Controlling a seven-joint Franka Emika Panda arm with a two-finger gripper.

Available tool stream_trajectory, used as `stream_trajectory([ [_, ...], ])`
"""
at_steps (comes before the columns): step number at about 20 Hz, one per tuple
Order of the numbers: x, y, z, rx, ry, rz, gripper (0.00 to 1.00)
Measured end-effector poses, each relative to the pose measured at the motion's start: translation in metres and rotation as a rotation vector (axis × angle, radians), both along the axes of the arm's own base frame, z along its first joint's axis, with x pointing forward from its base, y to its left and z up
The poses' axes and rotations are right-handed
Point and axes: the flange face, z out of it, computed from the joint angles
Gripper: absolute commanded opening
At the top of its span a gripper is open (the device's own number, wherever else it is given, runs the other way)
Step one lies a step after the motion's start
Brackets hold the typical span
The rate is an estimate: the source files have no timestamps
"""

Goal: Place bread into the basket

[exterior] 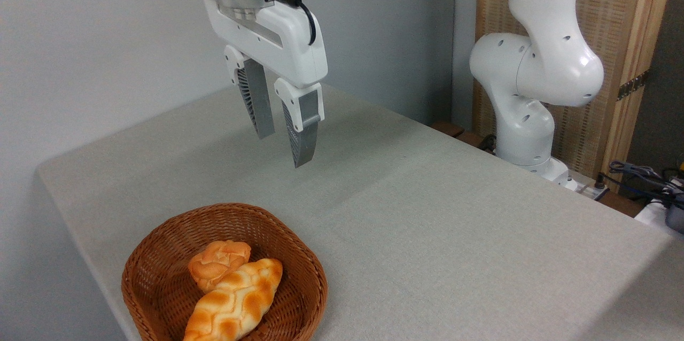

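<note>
- Bread (pixel 235 301): nearest the camera, at the lower left of the frame. A long braided loaf, golden-orange with pale edges, glossy, pointed at the upper end. It lies inside the basket (pixel 155 255), its long axis running from lower left to upper right; the lower end is cut off by the frame edge.
- Bun (pixel 218 262): small, round, knotted, touching the loaf's upper left flank in the same basket.
- Basket: shallow, reddish-brown woven wicker with rounded corners, resting on the desk (pixel 427 212), which is covered in matte grey cloth.
- Hand (pixel 283 151): upper centre of the frame, hanging well above the desk. Its ribbed grey fingers are fully open and hold nothing.
- Key relation: the loaf lies below the hand, toward the camera and slightly left; the task appears complete.
</note>
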Motion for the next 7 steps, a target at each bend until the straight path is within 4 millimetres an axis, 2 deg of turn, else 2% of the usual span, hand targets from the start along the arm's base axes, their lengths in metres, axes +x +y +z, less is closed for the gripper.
stream_trajectory([
  [7, -0.0002, -0.0008, -0.0013, 0.026, 0.002, -0.008, 1.00],
])
